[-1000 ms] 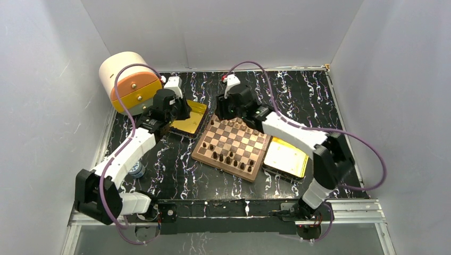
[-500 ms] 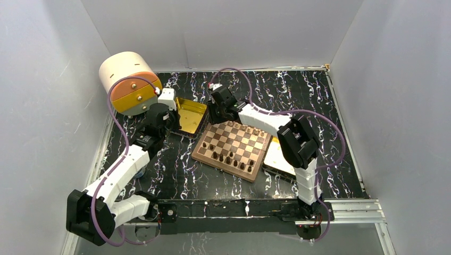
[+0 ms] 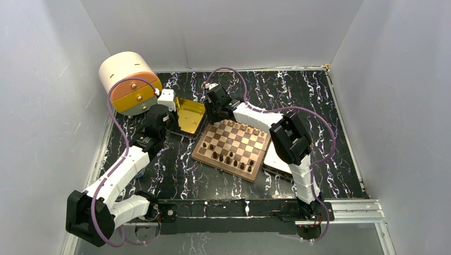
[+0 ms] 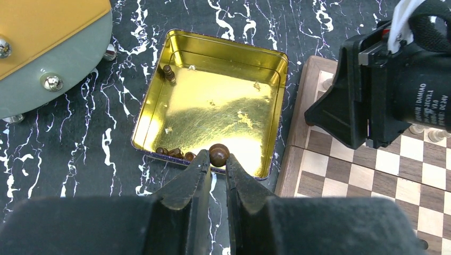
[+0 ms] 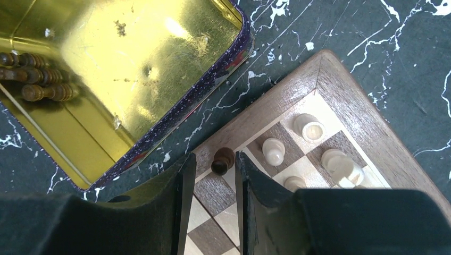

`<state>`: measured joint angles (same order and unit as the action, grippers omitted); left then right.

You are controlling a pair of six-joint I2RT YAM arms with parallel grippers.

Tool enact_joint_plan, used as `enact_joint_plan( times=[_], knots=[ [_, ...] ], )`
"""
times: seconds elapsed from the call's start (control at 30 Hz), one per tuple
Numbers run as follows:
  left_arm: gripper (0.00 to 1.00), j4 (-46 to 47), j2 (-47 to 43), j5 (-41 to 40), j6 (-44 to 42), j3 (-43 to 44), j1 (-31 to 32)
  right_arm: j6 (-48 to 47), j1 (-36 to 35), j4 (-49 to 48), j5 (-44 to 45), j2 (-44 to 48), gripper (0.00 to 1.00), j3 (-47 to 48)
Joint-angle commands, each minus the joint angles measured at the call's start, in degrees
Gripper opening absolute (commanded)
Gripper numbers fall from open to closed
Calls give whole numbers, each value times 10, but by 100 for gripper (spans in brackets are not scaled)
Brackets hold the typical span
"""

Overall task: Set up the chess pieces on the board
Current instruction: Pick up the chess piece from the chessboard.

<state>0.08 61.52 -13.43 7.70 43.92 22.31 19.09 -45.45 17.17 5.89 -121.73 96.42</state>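
Risk at the left gripper (image 4: 215, 162): its tips are clamped only on the head of the held dark piece (image 4: 218, 153), so a jolt could pivot it out into the gold tray (image 4: 159, 95) just beneath. The right gripper (image 5: 215, 170) has its jaws apart astride the corner piece (image 5: 222, 159), with a gap on one side. Off-centre closing could topple it into the light pieces (image 5: 274, 150) just beside, on the board (image 5: 351, 95). Both arms reach forward with wrists pitched down, close together, so collision is possible.

blocked: board (image 5: 345, 101) corner beside tray (image 5: 133, 64), right gripper (image 5: 214, 158) over it | free: board centre
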Motion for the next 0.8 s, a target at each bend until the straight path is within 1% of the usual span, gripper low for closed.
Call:
enact_joint_plan(
  times=[0.0, 0.13, 0.27, 0.43, 0.63, 0.77],
  knots=[
    [0, 18, -17, -17, -6, -2, 4, -15, -3, 8, 12, -13, 41, 39],
    [0, 17, -18, -19, -6, -2, 4, -19, -4, 16, 18, -21, 35, 48],
    [0, 17, -18, -21, -6, -1, 5, -25, -7, 17, 19, -21, 27, 49],
    [0, 16, -18, -27, -7, -2, 5, -26, -11, 22, 3, -10, 19, 46],
    [0, 17, -15, -28, -8, -2, 5, -20, -13, 37, -30, 34, 18, 24],
    [0, 19, -12, -25, -9, -1, 5, -17, -14, 39, -37, 85, 18, -23]
  ],
)
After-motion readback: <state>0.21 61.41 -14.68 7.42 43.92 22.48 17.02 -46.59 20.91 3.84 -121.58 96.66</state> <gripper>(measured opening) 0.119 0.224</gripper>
